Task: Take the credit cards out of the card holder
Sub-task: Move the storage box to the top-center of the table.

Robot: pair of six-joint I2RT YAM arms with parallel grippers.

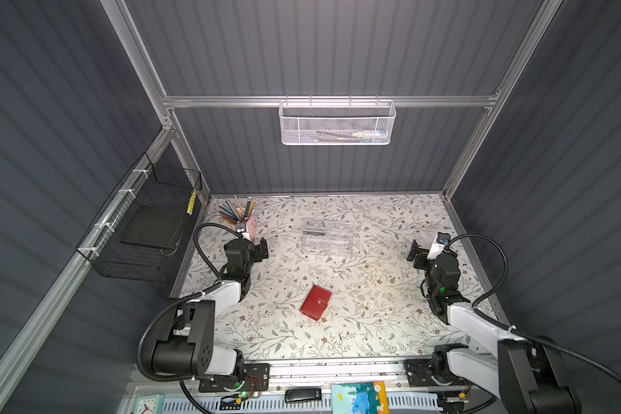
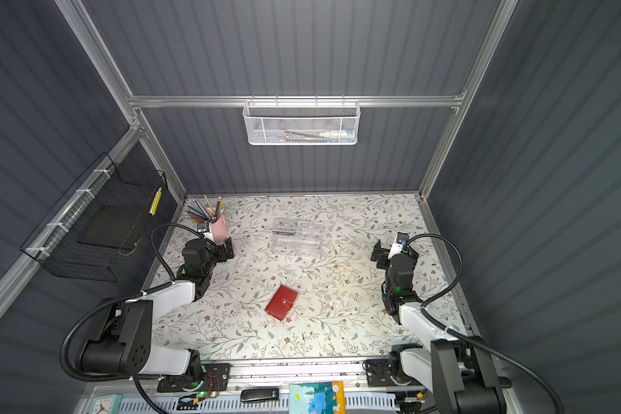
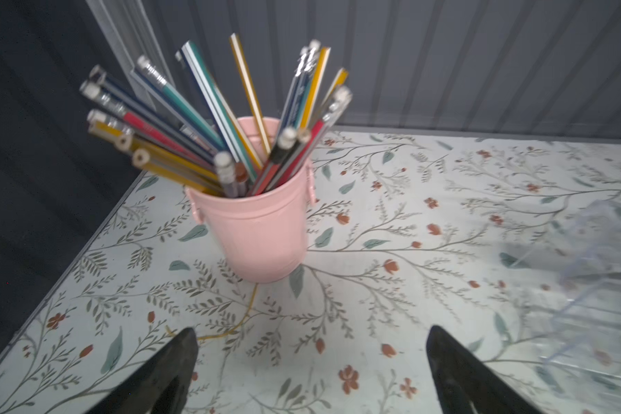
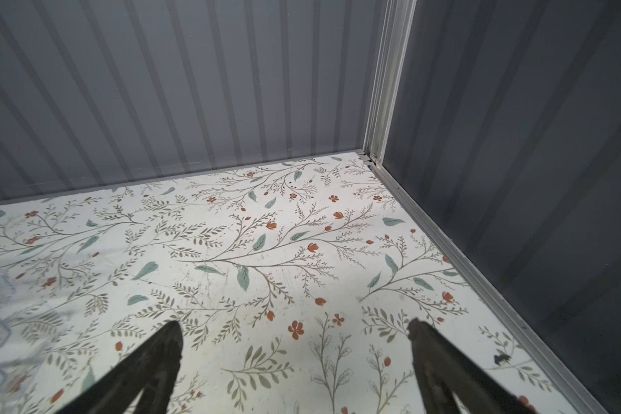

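Note:
The card holder is a small red booklet wallet lying closed on the floral table, near the middle towards the front, with its snap strap fastened. The credit cards are hidden. My left gripper hovers at the table's left side, well behind and left of the card holder. In the left wrist view the left gripper is open with only table between its fingers. My right gripper is at the table's right side, far from the card holder. The right wrist view shows the right gripper open and empty.
A pink cup of pencils stands just behind the left gripper. A clear acrylic compartment box sits at the back middle. A black wire basket hangs on the left wall and a white mesh basket on the back wall.

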